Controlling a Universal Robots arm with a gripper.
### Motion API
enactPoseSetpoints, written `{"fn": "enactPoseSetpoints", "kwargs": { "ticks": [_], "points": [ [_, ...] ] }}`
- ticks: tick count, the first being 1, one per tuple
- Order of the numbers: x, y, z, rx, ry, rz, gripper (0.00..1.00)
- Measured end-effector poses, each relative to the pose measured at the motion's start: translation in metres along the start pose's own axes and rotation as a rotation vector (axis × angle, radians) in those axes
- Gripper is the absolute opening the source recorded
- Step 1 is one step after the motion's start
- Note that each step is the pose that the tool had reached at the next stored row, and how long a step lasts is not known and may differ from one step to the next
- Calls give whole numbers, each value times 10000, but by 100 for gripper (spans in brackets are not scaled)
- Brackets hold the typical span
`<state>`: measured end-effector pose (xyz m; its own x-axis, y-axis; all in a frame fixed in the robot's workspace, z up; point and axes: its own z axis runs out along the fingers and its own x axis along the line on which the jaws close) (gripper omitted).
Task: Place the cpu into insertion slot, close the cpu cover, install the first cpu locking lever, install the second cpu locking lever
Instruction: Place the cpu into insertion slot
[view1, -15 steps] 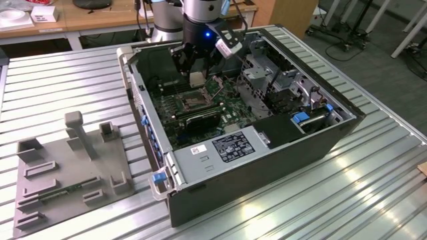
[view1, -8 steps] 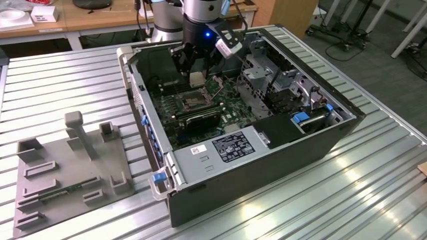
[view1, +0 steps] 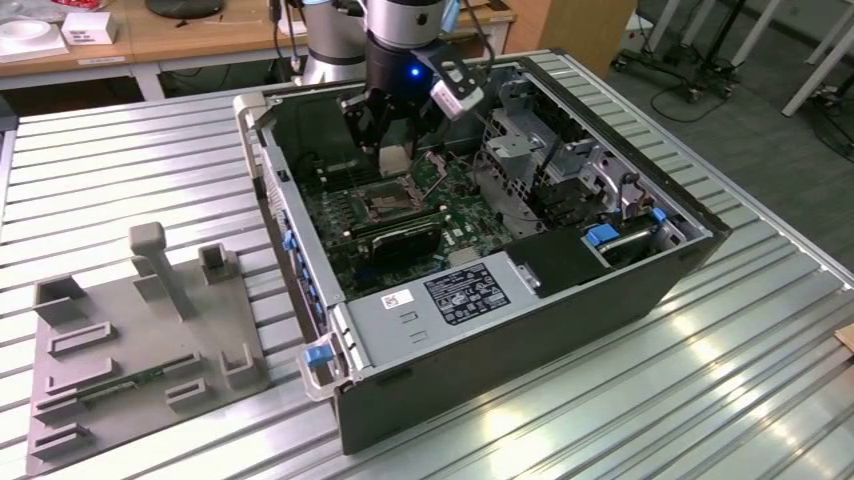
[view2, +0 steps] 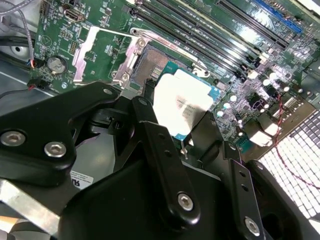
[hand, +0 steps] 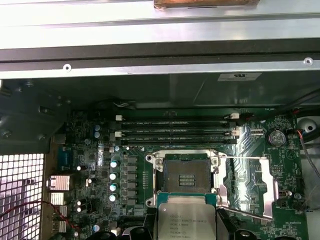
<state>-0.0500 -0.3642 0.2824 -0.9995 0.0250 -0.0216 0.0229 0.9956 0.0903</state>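
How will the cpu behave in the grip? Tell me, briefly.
The cpu is a thin flat plate with a metal lid, so probably stiff and light. Held by its edges in the gripper, it could slip or tilt. Near the slot, a skewed drop might damage the contacts.

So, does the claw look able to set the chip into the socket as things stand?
Probably yes: the claw holds the chip close to the socket, which lies bare, and the cover stands open to one side, off it.
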Motion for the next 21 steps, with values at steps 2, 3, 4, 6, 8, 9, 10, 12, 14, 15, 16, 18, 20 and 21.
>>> {"fn": "enactPoseSetpoints", "kwargs": {
  "ticks": [2, 3, 4, 6, 8, 9, 10, 12, 14, 15, 16, 18, 20, 21],
  "points": [
    [0, -2, 20, -1, -1, 0, 54],
    [1, -3, 30, 0, 0, 1, 54],
    [1, -3, 42, 0, 0, 0, 54],
    [2, -6, 67, 0, 0, 1, 54],
    [3, -8, 93, 0, 0, 0, 54],
    [4, -10, 105, 0, 0, 1, 54],
    [4, -10, 113, 0, -1, 1, 54],
    [4, -11, 114, 2, 0, 0, 54],
    [4, -10, 115, 1, 0, 0, 54],
    [4, -10, 116, 0, -1, 0, 54],
    [4, -9, 117, -2, -2, 1, 54],
    [5, -1, 119, -1, -2, 6, 54],
    [5, 7, 121, 0, -2, 11, 54],
    [5, 11, 122, -1, -2, 14, 54]
  ]
}}
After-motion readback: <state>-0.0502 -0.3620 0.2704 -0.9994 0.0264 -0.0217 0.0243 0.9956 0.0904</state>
